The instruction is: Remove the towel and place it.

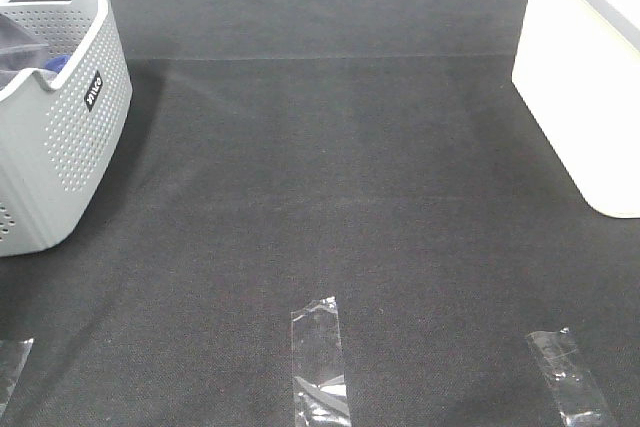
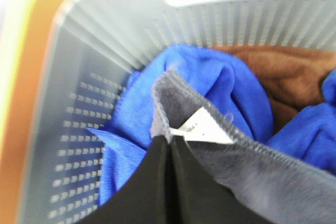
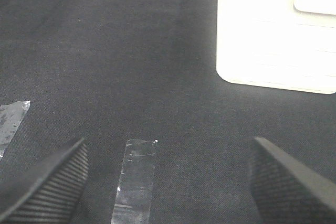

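Note:
The slate-grey towel [image 2: 262, 166] lies in the grey perforated basket [image 2: 105, 40], on top of a bright blue cloth [image 2: 210, 77]. My left gripper [image 2: 169, 140] is shut on the towel's stitched hem, next to its white label [image 2: 202, 129]. My right gripper [image 3: 168, 148] is open and empty over the black mat. In the exterior high view the basket [image 1: 70, 137] stands at the far left with a dark grey fold [image 1: 20, 47] showing inside. Neither gripper shows in that view.
A brown cloth [image 2: 283, 72] lies in the basket behind the blue one. A white box [image 1: 590, 77] stands at the right edge and shows in the right wrist view [image 3: 278, 35]. Clear tape strips [image 1: 320, 357] [image 1: 568, 375] mark the black mat [image 1: 330, 177] near the front.

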`<state>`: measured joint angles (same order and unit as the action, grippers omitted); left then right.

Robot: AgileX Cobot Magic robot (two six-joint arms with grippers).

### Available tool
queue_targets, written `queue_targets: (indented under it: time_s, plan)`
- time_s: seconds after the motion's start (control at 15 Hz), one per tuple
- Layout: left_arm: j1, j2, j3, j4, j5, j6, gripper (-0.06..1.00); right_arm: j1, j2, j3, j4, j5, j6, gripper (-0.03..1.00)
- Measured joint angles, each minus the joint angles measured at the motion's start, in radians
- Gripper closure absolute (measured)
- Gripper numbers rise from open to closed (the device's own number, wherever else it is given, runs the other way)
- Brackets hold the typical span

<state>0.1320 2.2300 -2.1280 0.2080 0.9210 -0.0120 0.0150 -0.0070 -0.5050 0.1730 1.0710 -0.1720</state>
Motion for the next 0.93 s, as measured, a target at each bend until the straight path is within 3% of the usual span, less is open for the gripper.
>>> queue_targets:
  time_s: [0.2,0.4,0.67,0.73,0.93]
  plan:
    - [0.0,-0.069,0.0,-0.025,0.0,0.012,0.94,0.0,0.0,0.0,0.0,0.0,0.0,0.19]
    - [0.0,-0.13,0.0,-0.112,0.001,0.065,0.94,0.0,0.0,0.0,0.0,0.0,0.0,0.19]
    - [0.0,-0.231,0.0,-0.337,-0.04,0.22,0.94,0.0,0.0,0.0,0.0,0.0,0.0,0.19]
    - [0.0,-0.231,0.0,-0.337,-0.04,0.22,0.94,0.0,0.0,0.0,0.0,0.0,0.0,0.19]
    - [0.0,-0.303,0.0,-0.522,-0.092,0.328,0.94,0.0,0.0,0.0,0.0,0.0,0.0,0.19]
